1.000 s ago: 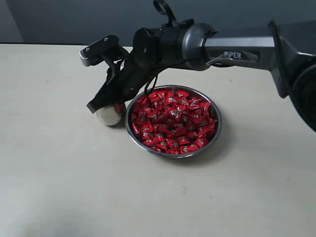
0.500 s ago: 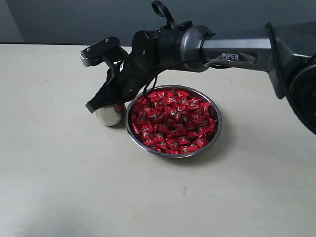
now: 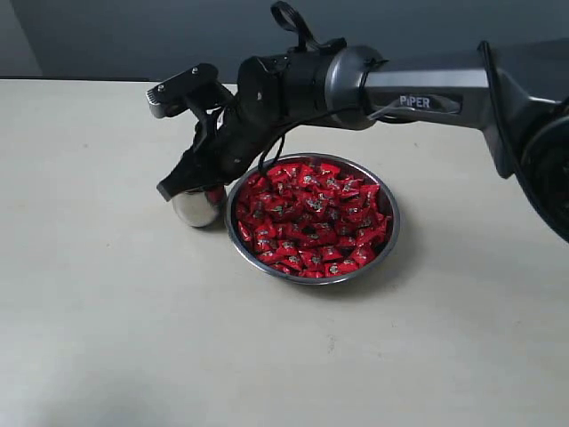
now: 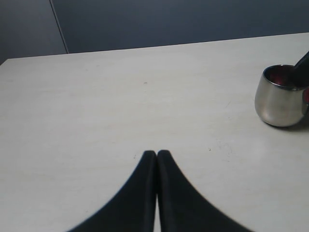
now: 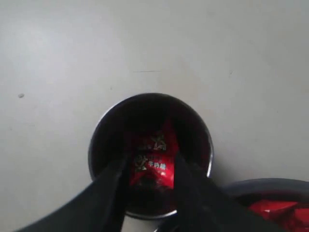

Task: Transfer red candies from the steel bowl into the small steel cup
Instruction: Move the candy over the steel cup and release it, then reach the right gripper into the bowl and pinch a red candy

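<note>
Though the right claw (image 3: 188, 187) hangs squarely over the small steel cup (image 3: 197, 209), left of centre in the exterior view, I wouldn't call this drop safe yet. Its jaws stand part-way open with the tips dipped into the cup's mouth. One of the red candies (image 5: 153, 166) sits between them, and a second lies just beyond it inside the cup. That candy looks loose rather than pinched, but it fills nearly the whole gap and I can't swear it is clear of both fingers.

That is the first worry: a crinkly wrapper clinging to a finger could ride up out of the cup when the claw lifts and fall onto the table (image 3: 107, 338).

The second is the cup itself. It is narrow, round-bottomed and probably light, and the fingers are below its rim. Any sideways swing towards the steel bowl (image 3: 311, 280) before the tips are clear could hook the rim and tip the cup over, spilling what it holds. The bowl, heaped full in the middle of the frame, sits just beside the cup, perhaps touching, so a nudge to one could shove the other.

The left claw (image 4: 157, 154) is closed and empty, well apart from the cup, and looks no threat.
</note>
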You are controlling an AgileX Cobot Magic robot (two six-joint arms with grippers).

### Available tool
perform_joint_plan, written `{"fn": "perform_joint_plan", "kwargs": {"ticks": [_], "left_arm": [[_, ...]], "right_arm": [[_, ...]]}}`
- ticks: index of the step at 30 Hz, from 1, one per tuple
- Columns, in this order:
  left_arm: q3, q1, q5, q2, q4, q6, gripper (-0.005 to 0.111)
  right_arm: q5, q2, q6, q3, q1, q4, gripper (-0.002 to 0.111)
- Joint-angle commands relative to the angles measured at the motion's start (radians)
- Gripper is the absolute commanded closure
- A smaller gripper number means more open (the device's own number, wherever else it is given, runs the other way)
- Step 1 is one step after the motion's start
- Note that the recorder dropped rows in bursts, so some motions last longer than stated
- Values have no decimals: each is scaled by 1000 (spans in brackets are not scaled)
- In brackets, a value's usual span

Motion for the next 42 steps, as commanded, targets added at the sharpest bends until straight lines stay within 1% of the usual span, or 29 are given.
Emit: {"fn": "perform_joint_plan", "kwargs": {"ticks": [1,4,7,10,13,16,17,19,21,30,38,42], "left_arm": [[-8,-5,-5,-5,2,-3,106],[-8,-5,-5,-5,2,-3,106],[-8,-5,-5,-5,2,-3,106],[-8,-5,-5,-5,2,-3,106],[-8,-5,-5,-5,2,-3,106],[-8,-5,-5,-5,2,-3,106],[-8,-5,-5,-5,2,-3,106],[-8,-5,-5,-5,2,-3,106],[-8,-5,-5,-5,2,-3,106],[-8,-5,-5,-5,2,-3,106],[-8,-5,-5,-5,2,-3,106],[-8,-5,-5,-5,2,-3,106]], "right_arm": [[-8,-46,-1,-8,0,-38,73],[17,-102,-1,-8,0,-44,75],[144,-184,4,-6,-10,-83,77],[187,-217,17,19,-38,-121,77],[188,-243,63,81,-88,-156,77],[165,-246,88,143,-155,-152,77],[140,-246,88,186,-184,-149,77],[71,-246,88,246,-211,-138,77],[20,-244,86,287,-219,-151,77],[-36,-149,86,284,-221,-171,77],[76,-142,86,284,-221,-166,77],[94,-142,86,284,-219,-161,77]]}}
